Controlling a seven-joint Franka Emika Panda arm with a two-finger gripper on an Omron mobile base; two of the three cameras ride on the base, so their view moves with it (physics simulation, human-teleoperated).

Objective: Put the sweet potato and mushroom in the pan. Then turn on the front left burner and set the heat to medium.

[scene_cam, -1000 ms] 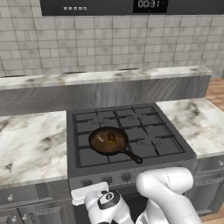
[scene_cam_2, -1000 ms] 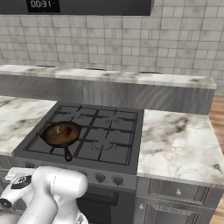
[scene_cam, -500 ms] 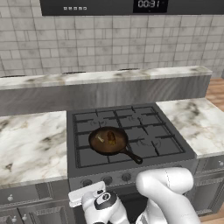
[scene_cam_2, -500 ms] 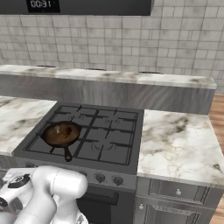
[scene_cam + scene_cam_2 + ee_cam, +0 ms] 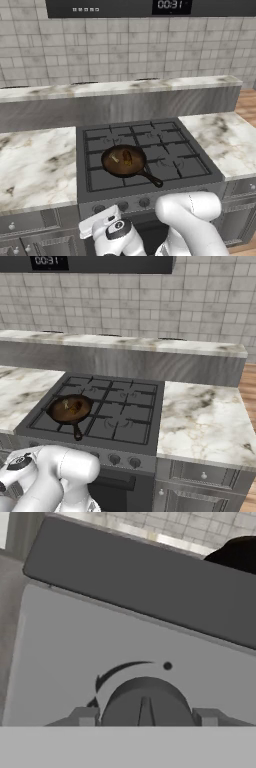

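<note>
The stove (image 5: 150,150) sits between two stretches of marble counter (image 5: 35,165), its dark top carrying black grates. The pan (image 5: 125,161) rests on the front left burner (image 5: 107,175), handle pointing toward 4 o'clock in the left base view. Inside the pan, the sweet potato (image 5: 128,158) lies near the centre, with the mushroom (image 5: 115,158) just beside it at 9 o'clock. In the hand view a round dark knob (image 5: 146,703) on the stove's grey front panel (image 5: 65,657) sits low in the middle. The fingers (image 5: 145,717) stand spread either side of the knob, one tip (image 5: 85,716) at its 9 o'clock, the other at 3 o'clock; whether they touch it I cannot tell
</note>
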